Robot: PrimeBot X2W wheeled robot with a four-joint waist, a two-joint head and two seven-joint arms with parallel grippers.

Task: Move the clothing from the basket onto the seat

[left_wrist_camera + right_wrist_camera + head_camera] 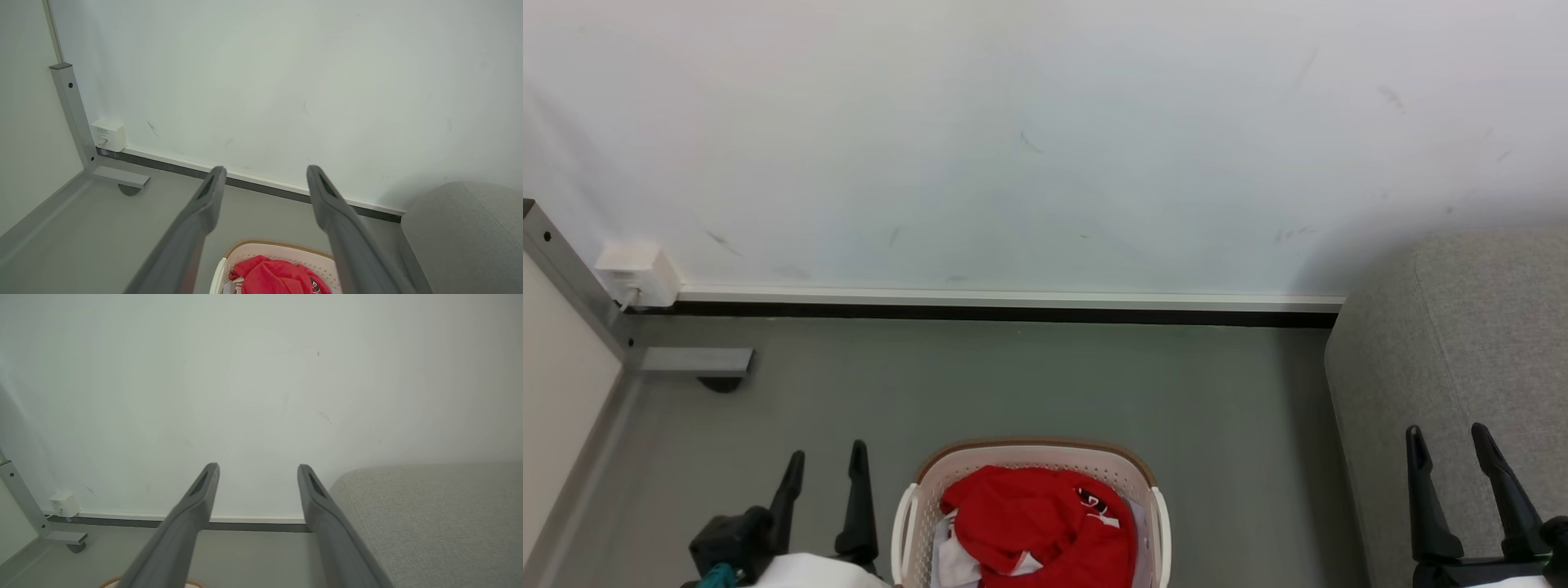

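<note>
While the head view looks down, the clothing lies heaped in the basket, between the left end effector and the right end effector, both wide open and empty. Left wrist view: clothing below its fingers. Right wrist view: seat alongside, right.

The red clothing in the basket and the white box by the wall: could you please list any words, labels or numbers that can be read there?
On the red clothing in the basket: black-and-white lettering, crumpled and partly hidden, not readable.
On the white box at the foot of the wall: a faint line of small print, too small to read.
No other text can be seen.
</note>
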